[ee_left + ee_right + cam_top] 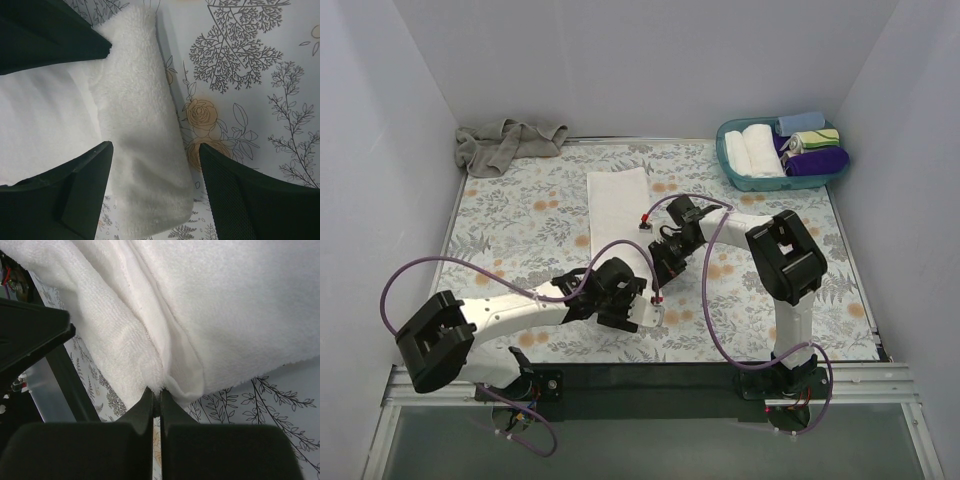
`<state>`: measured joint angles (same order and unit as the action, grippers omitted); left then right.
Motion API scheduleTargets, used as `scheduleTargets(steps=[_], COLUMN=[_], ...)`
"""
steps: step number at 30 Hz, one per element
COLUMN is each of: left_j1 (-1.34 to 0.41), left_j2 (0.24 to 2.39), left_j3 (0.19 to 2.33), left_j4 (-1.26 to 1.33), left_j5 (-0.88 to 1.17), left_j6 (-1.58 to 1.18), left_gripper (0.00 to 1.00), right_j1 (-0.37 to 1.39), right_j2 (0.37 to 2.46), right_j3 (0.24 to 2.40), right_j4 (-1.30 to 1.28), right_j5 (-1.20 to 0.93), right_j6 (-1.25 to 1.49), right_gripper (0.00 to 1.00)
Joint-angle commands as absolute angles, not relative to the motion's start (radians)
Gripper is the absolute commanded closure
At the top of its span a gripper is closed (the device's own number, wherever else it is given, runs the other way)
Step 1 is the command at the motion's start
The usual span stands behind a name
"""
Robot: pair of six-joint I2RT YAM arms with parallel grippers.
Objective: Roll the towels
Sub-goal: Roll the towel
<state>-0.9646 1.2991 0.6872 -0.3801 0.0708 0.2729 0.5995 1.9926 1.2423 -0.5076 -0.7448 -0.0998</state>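
Note:
The white towel lies as a long strip on the flowered table, its near end folded over into a thick lip. My left gripper is open over that near end. In the left wrist view the folded end lies between the spread fingers, untouched. My right gripper is shut on the towel's right edge. In the right wrist view its jaws pinch a fold of white terry. The grey-beige towel lies crumpled at the back left corner.
A teal basket at the back right holds rolled towels, white, blue, green-striped and purple. Both arms crowd the near middle of the table, with purple cables looping around them. White walls close in the table on three sides.

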Motion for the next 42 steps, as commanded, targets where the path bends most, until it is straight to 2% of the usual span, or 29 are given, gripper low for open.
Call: scheduleTargets(steps=[1, 7, 10, 11, 12, 13, 15, 16, 17, 18, 19, 20, 22, 23, 28, 32, 37, 42], left_j1=[-0.971, -0.971, -0.970, -0.960, -0.954, -0.942, -0.872, -0.844, -0.784, -0.758, -0.738, -0.700, -0.672, -0.651, -0.614, -0.572, -0.534, -0.523], left_j2=[1.342, 1.434, 1.474, 1.485, 1.497, 1.529, 1.554, 1.563, 1.577, 1.581, 1.591, 1.617, 1.649, 1.667, 1.831, 1.982, 2.137, 2.232], left_j3=[0.651, 0.597, 0.586, 0.589, 0.610, 0.632, 0.682, 0.721, 0.741, 0.756, 0.787, 0.807, 0.845, 0.885, 1.002, 1.103, 1.215, 1.288], left_j4=[-0.295, -0.242, -0.241, -0.253, -0.271, -0.344, -0.434, -0.468, -0.535, -0.563, -0.609, -0.647, -0.740, -0.783, -0.966, -1.055, -1.121, -1.143], left_j5=[0.012, -0.040, -0.041, -0.034, -0.020, 0.058, 0.179, 0.228, 0.349, 0.386, 0.412, 0.508, 0.581, 0.630, 0.830, 0.888, 0.864, 0.835], left_j6=[0.279, 0.296, 0.272, 0.264, 0.256, 0.229, 0.206, 0.193, 0.196, 0.201, 0.201, 0.233, 0.248, 0.279, 0.302, 0.311, 0.299, 0.279], left_gripper=[0.36, 0.44, 0.54, 0.63, 0.66, 0.70, 0.85, 0.91, 0.96, 1.00, 1.00, 1.00, 1.00, 1.00, 1.00, 1.00, 1.00, 1.00], right_j1=[0.601, 0.601, 0.601, 0.601, 0.601, 0.600, 0.594, 0.588, 0.580, 0.556, 0.536, 0.516, 0.451, 0.433, 0.379, 0.385, 0.537, 0.721], right_j2=[2.029, 2.034, 2.028, 2.020, 2.017, 2.007, 1.996, 1.988, 1.968, 1.954, 1.924, 1.907, 1.835, 1.807, 1.593, 1.430, 1.225, 1.198], right_j3=[1.264, 1.261, 1.253, 1.249, 1.244, 1.241, 1.235, 1.224, 1.221, 1.213, 1.201, 1.195, 1.172, 1.167, 1.151, 1.045, 0.891, 0.813], right_j4=[-0.506, -0.509, -0.508, -0.505, -0.505, -0.508, -0.508, -0.508, -0.508, -0.508, -0.506, -0.509, -0.508, -0.506, -0.515, -0.459, -0.318, -0.226], right_j5=[-0.680, -0.683, -0.690, -0.690, -0.690, -0.684, -0.680, -0.675, -0.680, -0.686, -0.733, -0.761, -0.816, -0.821, -0.757, -0.720, -0.562, -0.485], right_j6=[-0.118, -0.123, -0.136, -0.140, -0.144, -0.147, -0.152, -0.150, -0.149, -0.146, -0.135, -0.132, -0.141, -0.150, -0.267, -0.330, -0.467, -0.541], right_gripper=[0.99, 0.99, 0.99, 0.99, 0.99, 0.99, 0.98, 0.93, 0.77, 0.65, 0.55, 0.40, 0.35, 0.27, 0.25, 0.32, 0.38, 0.40])
